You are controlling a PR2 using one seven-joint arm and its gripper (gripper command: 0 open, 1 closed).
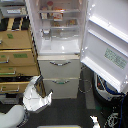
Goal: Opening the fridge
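Nearest, the gripper is kept off the fridge, jaws' state unclear, since its upper door is already swung wide.

**Around the kitchen corner**

A tan wooden drawer cabinet fills the exterior view's left, its stacked drawer fronts carrying small green labels. Above it, at the top left, sits a grey boxy appliance, too blurred to identify. The floor is dark. At the lower right, a white-and-blue container stands on the floor, near a tangle of cables. A small white bottle-like item shows at the bottom edge.
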